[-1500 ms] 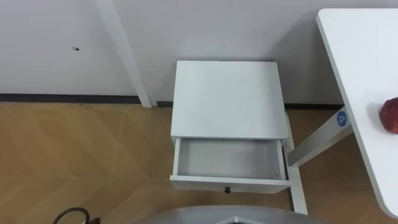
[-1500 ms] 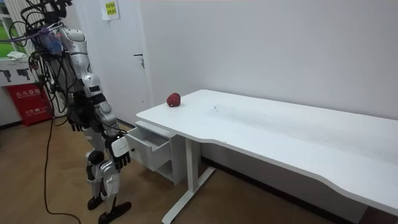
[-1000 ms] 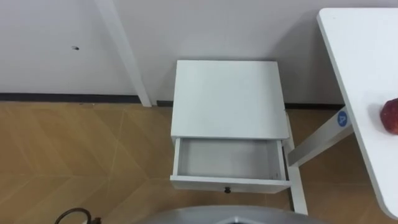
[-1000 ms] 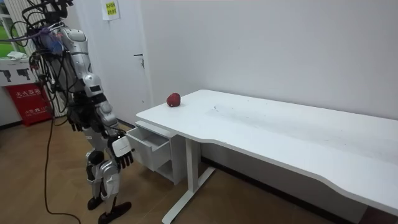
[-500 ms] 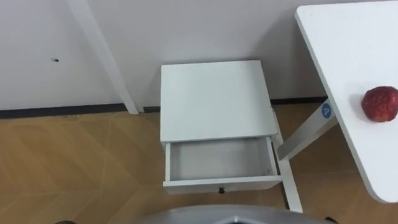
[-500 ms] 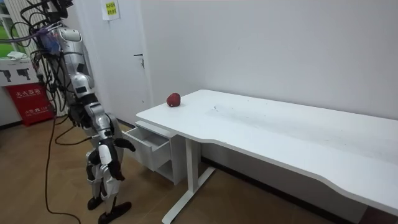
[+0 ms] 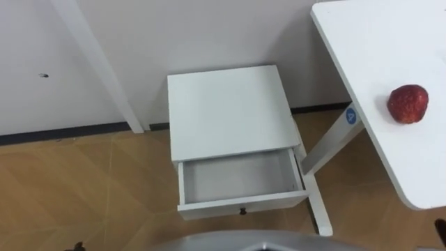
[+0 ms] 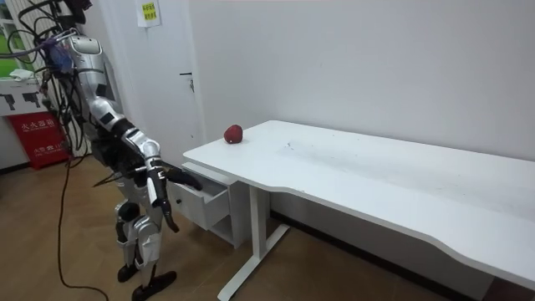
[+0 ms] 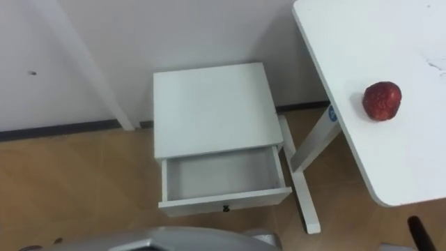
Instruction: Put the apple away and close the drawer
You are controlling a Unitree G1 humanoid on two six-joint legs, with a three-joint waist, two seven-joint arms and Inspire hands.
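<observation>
A red apple lies near the corner of the white table, apart from both hands. To the table's left a white bedside cabinet stands against the wall. Its drawer is pulled out and holds nothing. In the room view I stand facing the drawer. My right hand is raised in front of me at drawer height, with relaxed fingers. A dark tip of my right hand shows at the lower right edge. My left hand is mostly hidden behind my body.
A white table leg and its foot stand just right of the drawer. A white door-frame post rises left of the cabinet. Wooden floor spreads to the left and in front.
My right arm has swung up and forward from hanging at my side. The head camera has turned right, so the apple now shows whole and the cabinet sits further left.
</observation>
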